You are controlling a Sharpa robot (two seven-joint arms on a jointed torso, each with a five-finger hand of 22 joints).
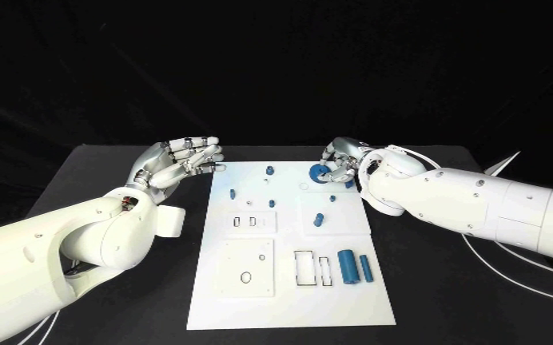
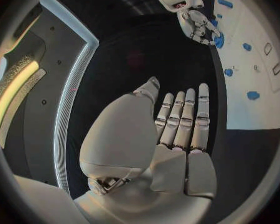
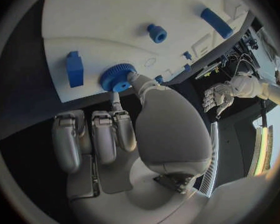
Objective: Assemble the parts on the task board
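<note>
gripping with thumb and a fingertip, my right hand (image 1: 342, 166) held a blue toothed gear (image 1: 318, 172) at the far part of the task board (image 1: 219, 297), near the board's far right corner. in the right wrist view the gear (image 3: 117, 77) sat pinched at its rim just over the white plate, while my other fingers (image 3: 93, 137) stayed curled under the palm; i could not tell whether the gear touched the board.

my left hand (image 1: 184, 160) hovered over the black tabletop (image 1: 115, 161) just beside the board's far left corner, holding nothing. its fingers (image 2: 185, 117) were stretched out side by side, only slightly apart, and touched no part.

on the board, small blue pegs (image 1: 270, 171) stood near its far edge, with more small blue pieces (image 1: 232, 193) toward the left edge. a blue upright block (image 1: 316, 219) stood on the right half, around the middle. two blue cylinders (image 1: 347, 268) lay side by side near the right edge toward the near end, just beside a rectangular cutout (image 1: 304, 267). a square panel with a round hole (image 1: 249, 277) lay on the near left part of the board, and another with small slots (image 1: 244, 221) lay just beyond it.
</note>
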